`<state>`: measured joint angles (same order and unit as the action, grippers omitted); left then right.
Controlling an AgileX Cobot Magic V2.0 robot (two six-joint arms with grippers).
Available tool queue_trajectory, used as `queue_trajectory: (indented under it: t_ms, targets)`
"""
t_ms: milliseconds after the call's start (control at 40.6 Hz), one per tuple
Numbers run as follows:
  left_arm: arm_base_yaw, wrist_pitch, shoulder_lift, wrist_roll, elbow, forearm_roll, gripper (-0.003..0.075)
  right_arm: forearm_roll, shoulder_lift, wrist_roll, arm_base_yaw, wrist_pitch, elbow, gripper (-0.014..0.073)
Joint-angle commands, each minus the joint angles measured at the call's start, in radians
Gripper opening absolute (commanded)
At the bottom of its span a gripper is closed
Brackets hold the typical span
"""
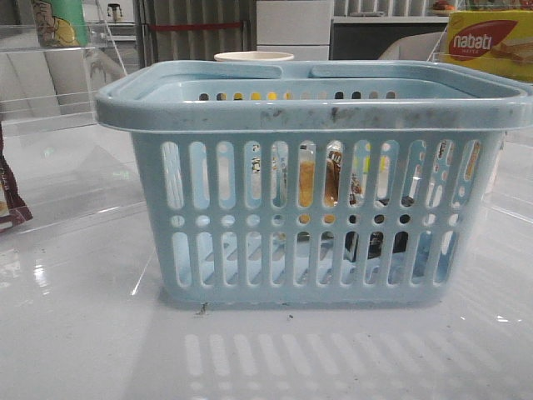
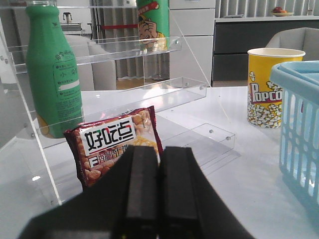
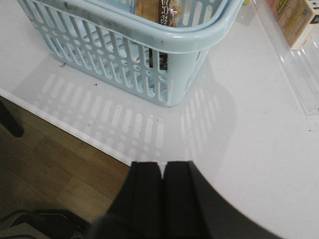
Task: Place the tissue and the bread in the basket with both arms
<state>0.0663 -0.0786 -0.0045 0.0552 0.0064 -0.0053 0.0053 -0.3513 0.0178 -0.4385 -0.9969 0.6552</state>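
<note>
Although only slivers show through the slots, the bread (image 1: 307,185) sits inside the basket (image 1: 316,117), golden-brown behind the front wall just right of centre frame; the right wrist view shows its wrapper top (image 3: 154,10) below the rim. A dark boxy shape, probably the tissue (image 1: 376,242), lies low in the basket to the right of the bread, seen through the lower slots; details cannot be made out. The basket stands upright on the white desk (image 1: 83,333), filling the middle of the front view, its rim scuffed with dark marks.

Left gripper (image 2: 158,199): jaws pressed together, nothing between them, hanging over the desk, basket wall (image 2: 299,129) at right edge of frame. Right gripper (image 3: 162,199): jaws closed flat against each other, empty, above the desk edge, apart from the basket corner (image 3: 179,74).

Surroundings: maroon snack bag (image 2: 114,149) just beyond the left gripper, green bottle (image 2: 52,74) on a clear acrylic shelf (image 2: 139,50), popcorn cup (image 2: 269,84) beside the basket, nabati box (image 1: 491,42) upper right of the front view.
</note>
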Motion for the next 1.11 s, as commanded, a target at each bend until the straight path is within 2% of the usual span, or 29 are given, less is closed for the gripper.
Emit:
queue_trajectory:
  t_ms: [0, 222, 394, 542, 714, 862, 1083]
  targets:
    - [0.007, 0.092, -0.018, -0.001, 0.008, -0.011, 0.0092, -0.005, -0.009, -0.008, 0.0, 0.067, 0.027, 0.0056]
    - [0.007, 0.092, -0.018, -0.001, 0.008, -0.011, 0.0092, -0.005, 0.02, -0.008, 0.02, 0.088, 0.002, 0.0056]
    - [0.007, 0.092, -0.018, -0.001, 0.008, -0.011, 0.0092, -0.005, 0.124, -0.008, 0.18, 0.347, -0.157, 0.0056]
    - [0.007, 0.09, -0.018, -0.001, 0.008, -0.011, 0.0092, -0.005, 0.236, -0.008, 0.322, 0.657, -0.36, 0.0056]
    - [0.007, 0.09, -0.018, -0.001, 0.008, -0.011, 0.0092, -0.005, 0.349, -0.008, 0.423, 0.875, -0.568, 0.0056]
    - [0.007, 0.09, -0.018, -0.001, 0.008, -0.011, 0.0092, -0.005, 0.381, -0.008, 0.441, 0.984, -0.676, 0.0056]
    - [0.007, 0.09, -0.018, -0.001, 0.008, -0.011, 0.0092, -0.005, 0.381, -0.008, 0.436, 0.982, -0.678, 0.0056]
